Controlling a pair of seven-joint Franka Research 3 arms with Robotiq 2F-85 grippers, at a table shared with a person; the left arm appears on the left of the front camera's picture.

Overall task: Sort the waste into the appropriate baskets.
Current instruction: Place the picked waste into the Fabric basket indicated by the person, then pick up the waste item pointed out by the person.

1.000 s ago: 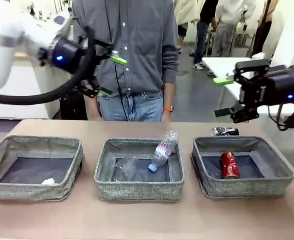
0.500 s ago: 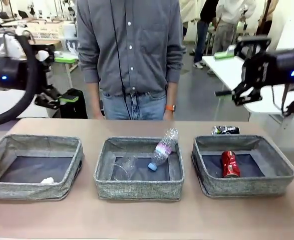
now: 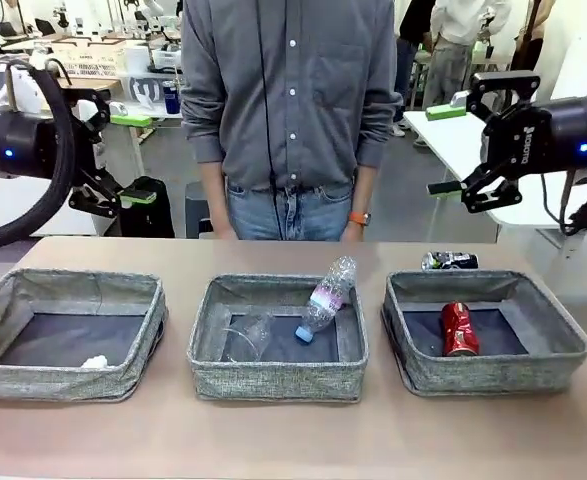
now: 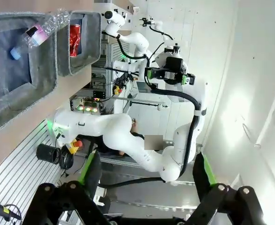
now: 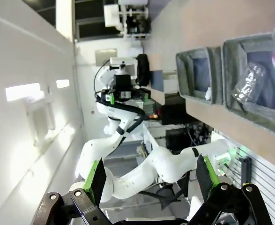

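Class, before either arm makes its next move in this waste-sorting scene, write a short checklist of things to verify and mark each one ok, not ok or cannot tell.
1. Left pincer open and empty: ok.
2. Right pincer open and empty: ok.
3. Both arms raised clear of the baskets: ok.
4. Dark can sorted: not ok; it lies on the table behind the right basket.
5. Plastic bottle fully inside the middle basket: not ok; it leans over the far rim.
6. Person's hand away from the baskets: ok.
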